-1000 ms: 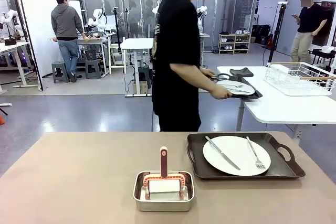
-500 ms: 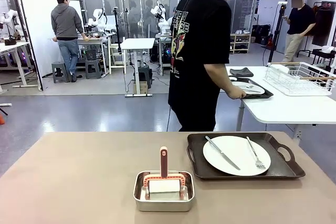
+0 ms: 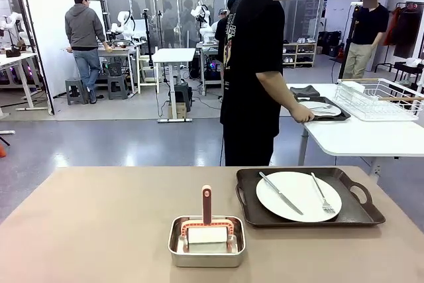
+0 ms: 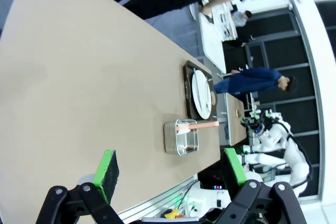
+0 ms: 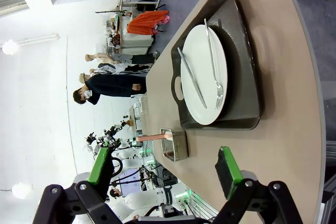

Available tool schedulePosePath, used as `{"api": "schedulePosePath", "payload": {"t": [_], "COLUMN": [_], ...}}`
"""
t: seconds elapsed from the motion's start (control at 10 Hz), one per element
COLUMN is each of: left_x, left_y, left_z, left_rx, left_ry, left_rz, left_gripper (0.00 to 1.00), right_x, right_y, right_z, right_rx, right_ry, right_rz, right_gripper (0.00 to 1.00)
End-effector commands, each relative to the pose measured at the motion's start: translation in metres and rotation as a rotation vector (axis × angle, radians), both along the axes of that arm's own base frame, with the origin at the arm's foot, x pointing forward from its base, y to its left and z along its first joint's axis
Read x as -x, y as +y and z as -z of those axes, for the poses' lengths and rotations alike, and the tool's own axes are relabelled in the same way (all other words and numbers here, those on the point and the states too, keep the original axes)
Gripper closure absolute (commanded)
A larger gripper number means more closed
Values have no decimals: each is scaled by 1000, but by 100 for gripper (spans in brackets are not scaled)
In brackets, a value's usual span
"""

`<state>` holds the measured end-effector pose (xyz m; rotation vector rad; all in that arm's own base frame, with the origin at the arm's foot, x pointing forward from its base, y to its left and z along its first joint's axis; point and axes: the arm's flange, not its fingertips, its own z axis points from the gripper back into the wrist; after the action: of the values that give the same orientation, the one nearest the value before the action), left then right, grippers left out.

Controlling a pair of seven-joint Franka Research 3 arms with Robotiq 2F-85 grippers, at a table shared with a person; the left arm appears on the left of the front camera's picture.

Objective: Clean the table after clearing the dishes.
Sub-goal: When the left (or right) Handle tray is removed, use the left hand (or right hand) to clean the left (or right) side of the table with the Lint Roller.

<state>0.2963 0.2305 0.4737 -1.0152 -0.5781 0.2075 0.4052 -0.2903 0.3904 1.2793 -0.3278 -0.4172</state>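
Observation:
The tan table [image 3: 99,223] holds one dark brown tray [image 3: 248,211] at the back right, carrying a white plate [image 3: 298,196] with a knife and fork. A person in black [image 3: 255,64] stands beyond the far edge, hands on a second tray with a plate [image 3: 322,109] resting on the white side table. My left gripper [image 4: 169,157] hovers open above the table [image 4: 79,77], with the tray and plate [image 4: 200,90] far ahead. My right gripper [image 5: 163,163] is open too, above the table [image 5: 283,103] with the plate [image 5: 205,72] just ahead.
A small steel pan with a pink-framed roller [image 3: 207,238] stands at the front middle of the table, left of the tray. A wire rack [image 3: 377,97] sits on the white side table [image 3: 364,138]. Other people stand far off in the room.
The person has stepped right and set the carried tray with its plate down on the white side table. Nothing on the tan table has moved.

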Motion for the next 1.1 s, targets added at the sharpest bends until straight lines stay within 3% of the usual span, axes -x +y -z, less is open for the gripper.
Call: {"api": "schedulePosePath", "payload": {"t": [0.0,0.3,0.6,1.0], "left_x": [-9,-60,-107,-104], "left_y": [-10,-90,-194,-329], "left_z": [-35,-84,-94,-75], "left_rx": [-119,-384,-631,-942], "left_ry": [-110,-202,-303,-411], "left_rz": [163,477,740,1066], "left_gripper": [0,0,0,0], "right_x": [1,1,1,1], "right_y": [0,0,0,0], "right_z": [-2,-2,-2,-2], "right_rx": [-1,-1,-1,-1], "right_ry": [-2,-2,-2,-2], "right_rz": [2,2,2,2], "right_gripper": [0,0,0,0]}}
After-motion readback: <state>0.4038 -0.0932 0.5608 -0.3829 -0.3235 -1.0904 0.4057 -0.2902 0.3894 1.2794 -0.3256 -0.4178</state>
